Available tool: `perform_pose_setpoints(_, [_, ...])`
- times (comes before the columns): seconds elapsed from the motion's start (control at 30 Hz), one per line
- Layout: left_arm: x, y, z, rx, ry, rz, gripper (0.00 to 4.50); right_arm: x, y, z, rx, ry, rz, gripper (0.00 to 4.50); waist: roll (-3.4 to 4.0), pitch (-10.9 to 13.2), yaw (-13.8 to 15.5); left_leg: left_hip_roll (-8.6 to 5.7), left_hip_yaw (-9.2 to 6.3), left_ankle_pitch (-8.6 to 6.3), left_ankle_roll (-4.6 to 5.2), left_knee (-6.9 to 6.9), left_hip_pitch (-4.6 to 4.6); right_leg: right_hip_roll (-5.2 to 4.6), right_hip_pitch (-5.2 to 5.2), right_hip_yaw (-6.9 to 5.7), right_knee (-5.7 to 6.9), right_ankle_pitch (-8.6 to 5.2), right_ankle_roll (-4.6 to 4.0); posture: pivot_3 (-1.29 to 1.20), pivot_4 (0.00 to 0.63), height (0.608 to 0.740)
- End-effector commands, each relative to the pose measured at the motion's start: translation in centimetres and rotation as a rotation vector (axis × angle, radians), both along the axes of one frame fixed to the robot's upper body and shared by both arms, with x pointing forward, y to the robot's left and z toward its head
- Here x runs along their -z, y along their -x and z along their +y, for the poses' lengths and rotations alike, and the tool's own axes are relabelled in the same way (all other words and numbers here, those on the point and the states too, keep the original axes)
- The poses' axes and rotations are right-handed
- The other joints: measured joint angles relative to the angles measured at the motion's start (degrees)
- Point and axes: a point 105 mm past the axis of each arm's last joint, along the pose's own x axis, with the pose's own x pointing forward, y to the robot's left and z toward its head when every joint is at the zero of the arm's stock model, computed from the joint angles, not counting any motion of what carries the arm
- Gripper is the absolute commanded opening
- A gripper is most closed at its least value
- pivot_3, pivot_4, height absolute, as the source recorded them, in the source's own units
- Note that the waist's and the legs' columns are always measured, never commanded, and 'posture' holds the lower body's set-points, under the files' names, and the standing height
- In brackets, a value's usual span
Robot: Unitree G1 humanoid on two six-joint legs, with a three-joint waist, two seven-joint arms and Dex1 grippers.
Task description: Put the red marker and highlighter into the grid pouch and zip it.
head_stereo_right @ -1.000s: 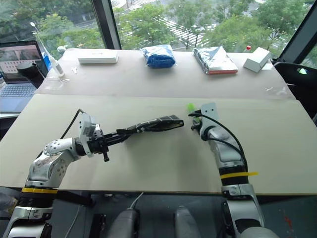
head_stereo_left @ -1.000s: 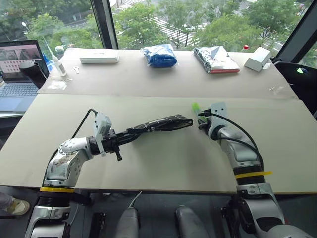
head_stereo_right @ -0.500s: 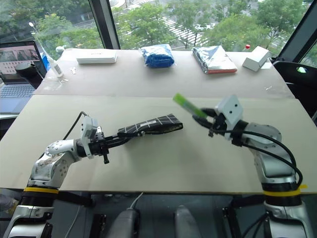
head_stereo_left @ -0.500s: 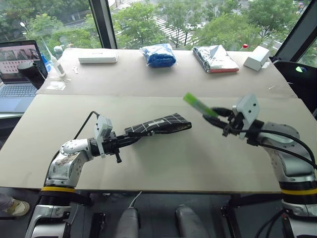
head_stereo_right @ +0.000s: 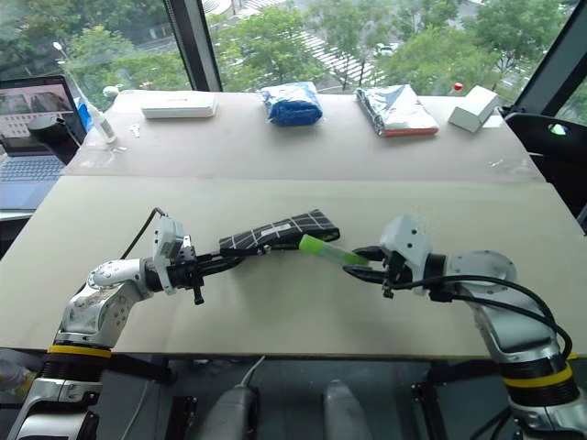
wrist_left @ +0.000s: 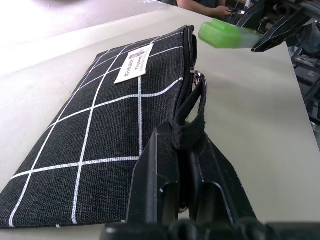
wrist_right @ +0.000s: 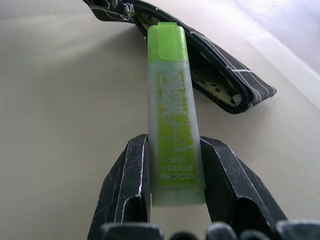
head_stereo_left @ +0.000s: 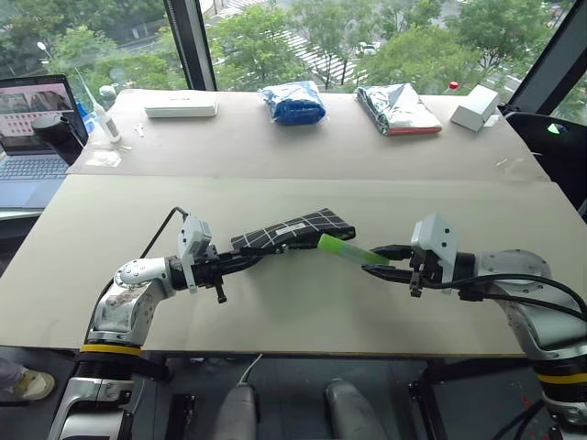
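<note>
With the right tool (wrist_right: 172, 200) clamping the stubby light-green highlighter (wrist_right: 172, 120) and the left tool (wrist_left: 186, 165) pinched on the strap of the flat black white-gridded fabric pouch (wrist_left: 107, 130), the cap may snag the zipper edge.

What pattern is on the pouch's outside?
Black fabric with thin white grid lines; the pouch shows best in the left wrist view.

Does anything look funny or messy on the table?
Nothing is spilled or broken. The black grid pouch is lifted at one end, because the left pincer grips its zipper strap. The right pincer holds the green highlighter near its open edge.
</note>
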Motion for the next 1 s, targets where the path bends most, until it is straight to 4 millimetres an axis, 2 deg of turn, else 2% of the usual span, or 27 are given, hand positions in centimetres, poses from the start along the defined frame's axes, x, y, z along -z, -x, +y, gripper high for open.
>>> perform_pose_setpoints(0.03, [-1.0,-0.1,-0.2,0.017,-0.007,-0.049,0.00,-0.8,-0.4,0.2,-0.017,0.020,-0.056,1.05,0.00,0.0,0.1,0.00,0.00,0.00,0.00,0.00,0.00,0.00,0.00,0.00,0.00,0.00,0.00,0.00,0.150,0.740])
perform_pose_setpoints(0.2, [-1.0,0.0,-0.3,0.021,-0.010,-0.049,0.00,-0.3,-0.9,0.5,-0.031,0.047,-0.072,1.05,0.00,0.0,0.2,0.00,0.00,0.00,0.00,0.00,0.01,0.00,0.00,0.00,0.02,0.00,0.00,0.00,0.150,0.740])
perform_pose_setpoints(0.4, [-0.8,0.4,-0.5,0.045,-0.022,-0.039,0.00,0.3,-2.2,2.0,-0.096,0.149,-0.097,1.05,0.00,0.0,0.1,0.00,0.00,0.00,0.00,0.00,0.02,0.00,-0.01,0.00,0.04,0.03,-0.06,0.00,0.150,0.740])
perform_pose_setpoints(0.57, [-0.9,0.4,-0.7,0.052,-0.025,-0.037,0.00,0.1,-3.5,3.9,-0.132,0.222,-0.155,1.05,0.00,0.0,0.0,0.00,0.00,0.00,0.00,0.00,0.02,0.01,-0.02,0.00,0.04,0.06,-0.10,0.00,0.150,0.740])
perform_pose_setpoints(0.63, [-0.9,0.3,-0.7,0.054,-0.027,-0.037,0.00,-0.2,-3.7,5.0,-0.157,0.229,-0.185,1.05,0.00,0.0,0.1,0.00,-0.02,0.00,0.00,-0.01,0.00,0.01,-0.02,-0.02,0.04,0.07,-0.13,0.00,0.150,0.740])
perform_pose_setpoints(0.83, [-0.7,0.3,-0.2,0.056,-0.029,-0.033,0.00,-1.1,-3.2,10.2,-0.260,0.183,-0.301,1.05,0.00,0.0,0.0,0.01,-0.03,0.00,0.00,-0.01,0.01,0.01,-0.04,-0.03,0.08,0.12,-0.20,0.00,0.150,0.740])
perform_pose_setpoints(1.0, [-0.6,0.2,-0.1,0.061,-0.029,-0.030,0.00,-1.5,-3.7,13.0,-0.272,0.168,-0.394,1.05,0.00,0.0,0.0,0.00,-0.03,0.00,0.00,0.00,0.00,0.00,-0.04,-0.04,0.08,0.22,-0.38,0.00,0.150,0.740])
